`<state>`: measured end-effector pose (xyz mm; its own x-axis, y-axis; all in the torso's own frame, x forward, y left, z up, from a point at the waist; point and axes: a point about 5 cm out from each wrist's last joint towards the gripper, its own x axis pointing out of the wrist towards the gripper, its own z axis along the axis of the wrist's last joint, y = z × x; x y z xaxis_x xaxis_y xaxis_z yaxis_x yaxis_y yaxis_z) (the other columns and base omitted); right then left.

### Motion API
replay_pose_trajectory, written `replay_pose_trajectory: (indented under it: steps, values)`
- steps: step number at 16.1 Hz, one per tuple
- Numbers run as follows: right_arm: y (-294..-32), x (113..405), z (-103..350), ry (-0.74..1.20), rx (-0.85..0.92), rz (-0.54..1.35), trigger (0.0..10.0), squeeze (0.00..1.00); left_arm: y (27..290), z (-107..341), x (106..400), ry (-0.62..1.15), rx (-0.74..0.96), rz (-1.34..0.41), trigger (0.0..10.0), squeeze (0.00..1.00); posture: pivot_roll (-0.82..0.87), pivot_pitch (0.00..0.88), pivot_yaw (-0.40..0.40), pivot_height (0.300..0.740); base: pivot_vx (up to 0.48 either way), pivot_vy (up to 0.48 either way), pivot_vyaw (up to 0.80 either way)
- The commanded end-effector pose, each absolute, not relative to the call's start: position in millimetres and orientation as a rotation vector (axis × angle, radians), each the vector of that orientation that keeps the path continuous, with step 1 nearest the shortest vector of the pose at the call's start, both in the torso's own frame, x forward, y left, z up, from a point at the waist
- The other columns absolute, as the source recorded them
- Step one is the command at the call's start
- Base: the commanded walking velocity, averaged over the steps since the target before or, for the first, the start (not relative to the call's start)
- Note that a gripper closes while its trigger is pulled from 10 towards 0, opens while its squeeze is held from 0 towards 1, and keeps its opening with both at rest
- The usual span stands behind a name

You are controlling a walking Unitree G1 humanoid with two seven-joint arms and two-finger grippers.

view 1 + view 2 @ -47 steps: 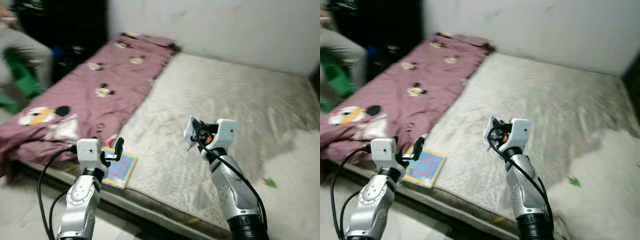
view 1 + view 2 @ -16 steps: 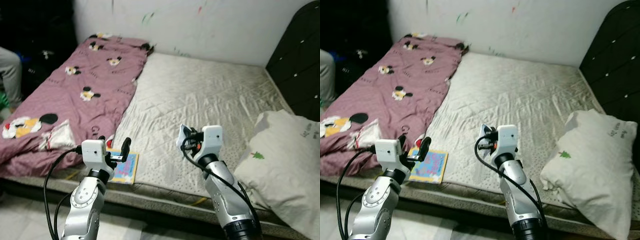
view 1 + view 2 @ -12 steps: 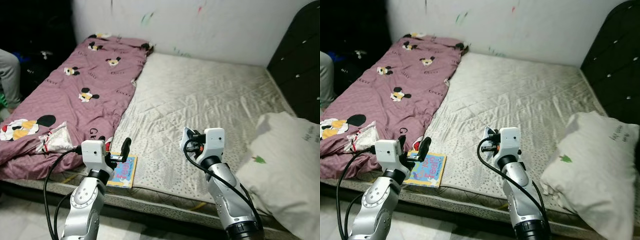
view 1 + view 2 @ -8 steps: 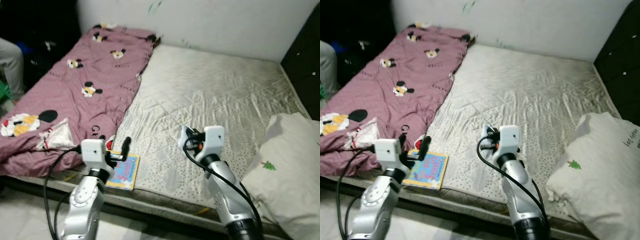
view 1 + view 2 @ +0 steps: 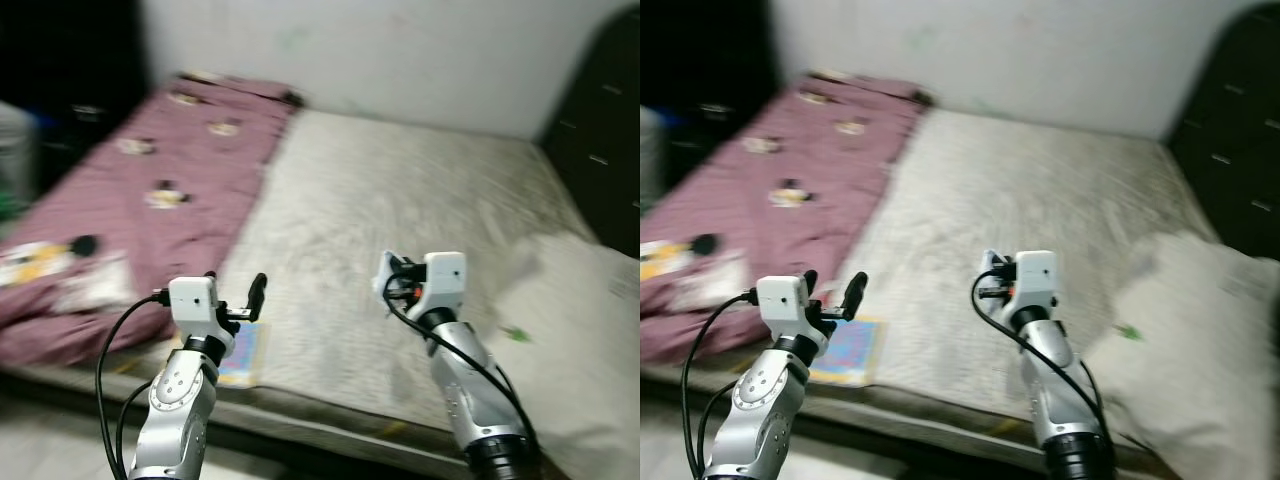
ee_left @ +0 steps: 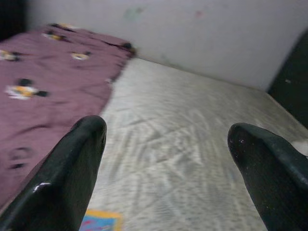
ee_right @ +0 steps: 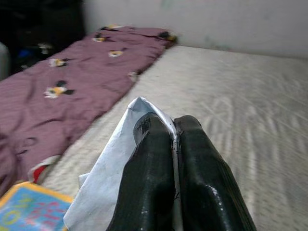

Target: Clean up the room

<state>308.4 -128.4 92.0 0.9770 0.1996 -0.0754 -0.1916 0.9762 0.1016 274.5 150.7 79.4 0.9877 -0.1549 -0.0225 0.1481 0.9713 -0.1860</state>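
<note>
A crumpled white piece of paper or plastic wrapper point(image 7: 113, 180) sits pinched between the two black fingers of the right gripper point(image 7: 174, 144), whose jaws are clenched tight on it so that the sheet folds over and beside the fingertips; in the left eye view the same white scrap point(image 5: 385, 272) shows just right of centre, held up in the air above the near part of the bare grey-white quilted mattress point(image 5: 400, 210). The left gripper point(image 6: 168, 144) hovers in the lower left of the head views with its jaws released and spread wide apart, nothing between them. Directly below and just beyond it, near the front edge of the mattress, lies a flat colourful picture book with a blue cover and yellow border point(image 5: 845, 350). To the left of the book and filling the left side of the frame spreads a mauve-pink blanket printed with cartoon mouse figures point(image 5: 150, 170), rumpled at its near end. In the lower right of the frame rests a large white pillow with a small green mark point(image 5: 1200, 350), lying on the mattress. A plain pale wall point(image 5: 400, 50) runs across the top, and a dark tufted headboard point(image 5: 600, 130) stands at the upper right. The head views are blurred.
</note>
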Motion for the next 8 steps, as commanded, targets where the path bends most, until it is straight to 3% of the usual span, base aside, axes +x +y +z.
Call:
replay_pose_trajectory:
  steps: [1, 5, 8]
  values:
    - [-125.1, 309.2, 90.6, 0.093, 0.107, 0.199, 10.0, 0.0, 153.8, 79.6, 275.0, 0.044, -0.176, -0.146, 10.0, 0.0, 0.03, 0.0, -0.044, 0.74, 0.0, 0.48, -0.8]
    - [-123.9, 308.5, 89.5, 0.095, 0.105, 0.206, 10.0, 0.0, 153.8, 79.1, 275.8, 0.045, -0.18, -0.143, 10.0, 0.0, 0.03, 0.0, -0.047, 0.74, 0.0, 0.48, -0.73]
    - [-121.5, 310.1, 89.9, 0.093, 0.091, 0.219, 10.0, 0.0, 154.0, 79.2, 276.3, 0.043, -0.179, -0.14, 10.0, 0.0, 0.03, 0.0, -0.049, 0.74, 0.0, 0.48, 0.0]
